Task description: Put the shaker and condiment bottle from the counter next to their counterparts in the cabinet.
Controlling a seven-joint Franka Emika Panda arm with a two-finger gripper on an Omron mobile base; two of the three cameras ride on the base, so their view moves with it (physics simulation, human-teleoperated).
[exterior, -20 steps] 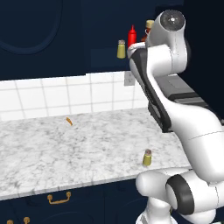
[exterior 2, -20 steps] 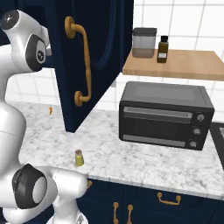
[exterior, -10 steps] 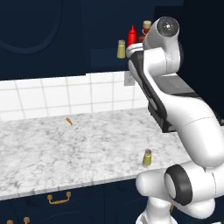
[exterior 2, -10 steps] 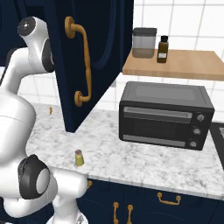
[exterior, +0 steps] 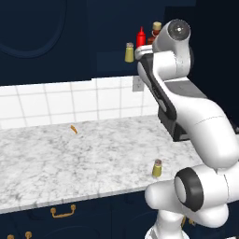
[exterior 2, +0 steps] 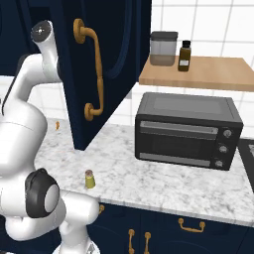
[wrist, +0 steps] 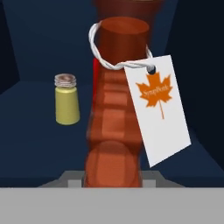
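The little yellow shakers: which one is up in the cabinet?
The shaker standing on the cabinet shelf, left of the red squeeze bottle. The other shaker stands low on the marble counter, near its front edge.

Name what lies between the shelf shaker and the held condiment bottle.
The red squeeze bottle lies between the shaker and the condiment bottle, seen in the hand view.

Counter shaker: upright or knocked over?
Upright. The shaker stands on its base near the counter's front edge, cap on top, in both base views.
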